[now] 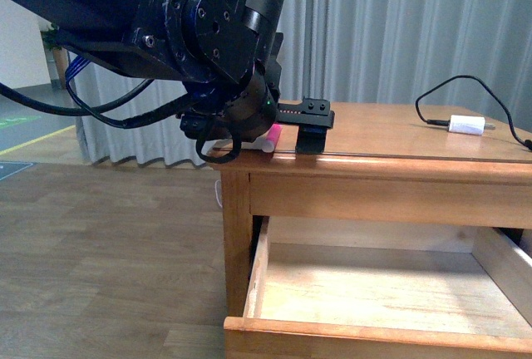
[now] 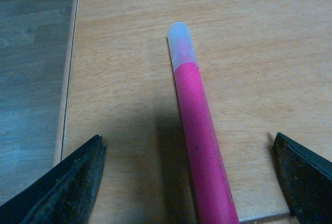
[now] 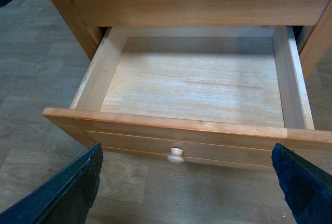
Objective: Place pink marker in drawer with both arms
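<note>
The marker (image 1: 271, 135) is lying on the table (image 1: 374, 139) near its front left corner, between the left gripper's (image 2: 189, 182) fingers, the charger (image 1: 466, 125) is sitting far right, and the drawer (image 1: 249, 292) is standing open below.

The left arm (image 1: 208, 35) stretches forward and low with the left gripper (image 2: 188, 138) spread wide, while the right gripper (image 3: 187, 149) tilts downward, jaws equally wide apart.
</note>
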